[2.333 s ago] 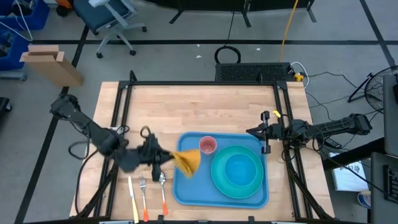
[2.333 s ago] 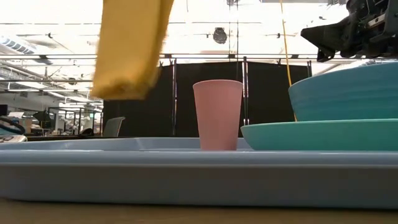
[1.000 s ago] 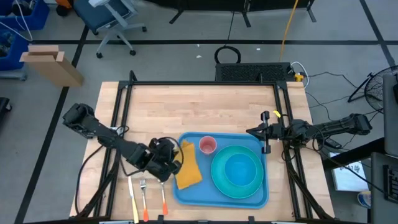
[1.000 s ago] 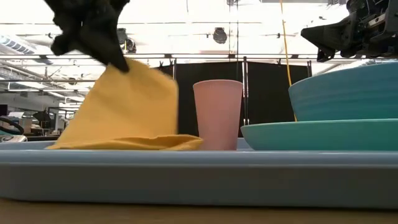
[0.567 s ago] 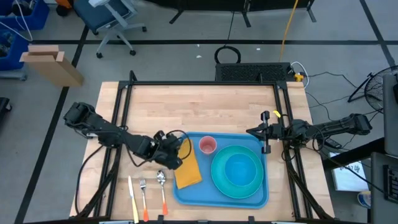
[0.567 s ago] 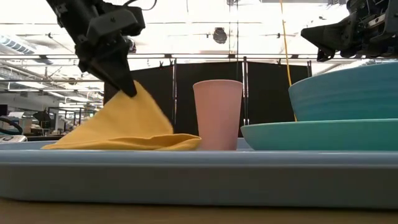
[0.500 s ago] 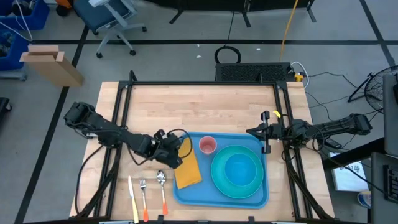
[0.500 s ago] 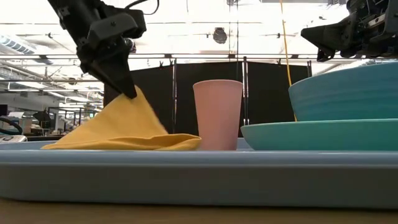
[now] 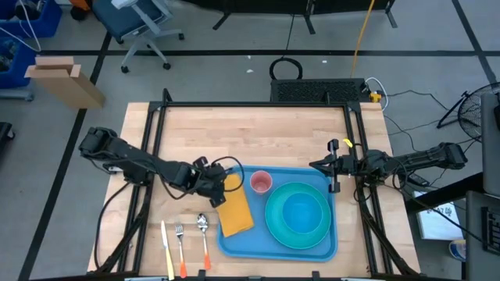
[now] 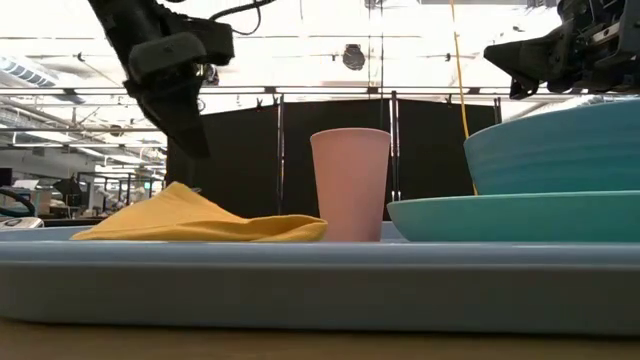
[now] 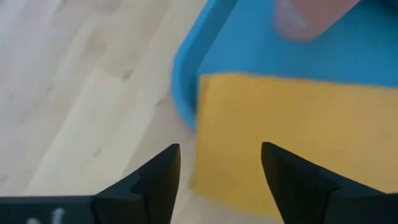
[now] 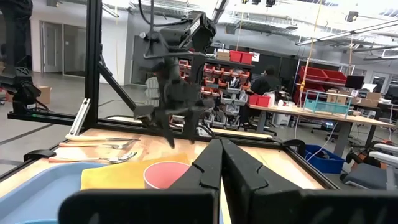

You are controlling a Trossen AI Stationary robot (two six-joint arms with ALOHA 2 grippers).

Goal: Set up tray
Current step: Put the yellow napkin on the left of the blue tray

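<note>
The light-blue tray lies on the table's near half. On it lie a folded yellow napkin at the left, reaching over the left rim, a pink cup and a turquoise bowl on a turquoise plate. My left gripper hovers open just above the napkin's far end, touching nothing; in its wrist view the fingers frame the napkin. My right gripper waits shut, in the air beside the tray's far right corner.
A knife, a fork and a spoon lie side by side on the table left of the tray, near the front edge. Bare wood fills the table's far half. Black frame rails run along both sides.
My left gripper has carried the whole hanging napkin toward the table's far edge and down, then opened and let go, and now stands a little above it. The whole napkin has come down out of the air, so the napkin lies flat on the tray.
</note>
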